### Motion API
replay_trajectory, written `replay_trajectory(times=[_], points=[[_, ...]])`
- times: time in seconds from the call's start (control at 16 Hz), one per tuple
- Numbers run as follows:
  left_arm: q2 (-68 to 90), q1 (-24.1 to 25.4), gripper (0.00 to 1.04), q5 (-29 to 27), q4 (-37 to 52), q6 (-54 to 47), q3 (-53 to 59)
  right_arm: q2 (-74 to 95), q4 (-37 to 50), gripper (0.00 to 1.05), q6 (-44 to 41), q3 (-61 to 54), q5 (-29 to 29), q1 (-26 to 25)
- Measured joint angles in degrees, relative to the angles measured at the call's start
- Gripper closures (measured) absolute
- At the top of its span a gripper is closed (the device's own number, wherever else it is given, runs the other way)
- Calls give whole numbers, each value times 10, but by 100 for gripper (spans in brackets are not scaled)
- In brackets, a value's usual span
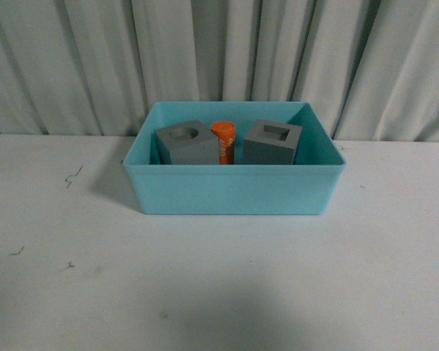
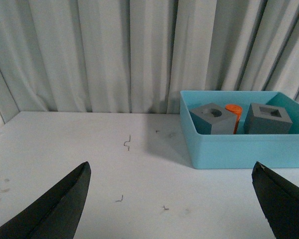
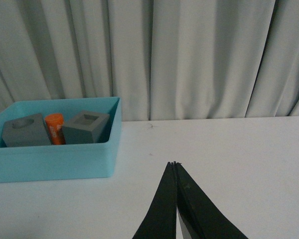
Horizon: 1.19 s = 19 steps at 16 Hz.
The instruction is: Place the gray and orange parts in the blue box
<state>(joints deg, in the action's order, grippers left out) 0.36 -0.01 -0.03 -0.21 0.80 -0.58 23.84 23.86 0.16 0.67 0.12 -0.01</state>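
My left gripper [image 2: 172,199] stands wide open above the bare white table [image 2: 89,149], holding nothing. My right gripper [image 3: 175,199] has its fingers pressed together, empty. The blue box [image 1: 234,190] sits on the table ahead of both, apart from either. Inside it, the gray cube with round recess [image 1: 186,142], the orange cylinder [image 1: 223,141] and the gray cube with square recess [image 1: 272,142] stand in a row, cylinder between.

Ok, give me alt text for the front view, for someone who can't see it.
A light blue box on a white table holds two gray cubes, one with a round recess and one with a square recess, and an orange cylinder between them. No arm shows; pale curtains hang behind.
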Motion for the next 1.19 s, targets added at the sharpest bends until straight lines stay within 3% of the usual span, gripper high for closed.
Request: replay_trajectory(times=[0.69,0.75,0.81,1.19], points=[[0,0,7,0,0,0,0,-141,-141,103,0,0,0,0],[0,0,7,0,0,0,0,-190,-221,103,0,0,-1,0],[0,0,7,0,0,0,0,-236,-238,103,0,0,-1,0],[0,0,7,0,0,0,0,-236,-241,103,0,0,-1,0]])
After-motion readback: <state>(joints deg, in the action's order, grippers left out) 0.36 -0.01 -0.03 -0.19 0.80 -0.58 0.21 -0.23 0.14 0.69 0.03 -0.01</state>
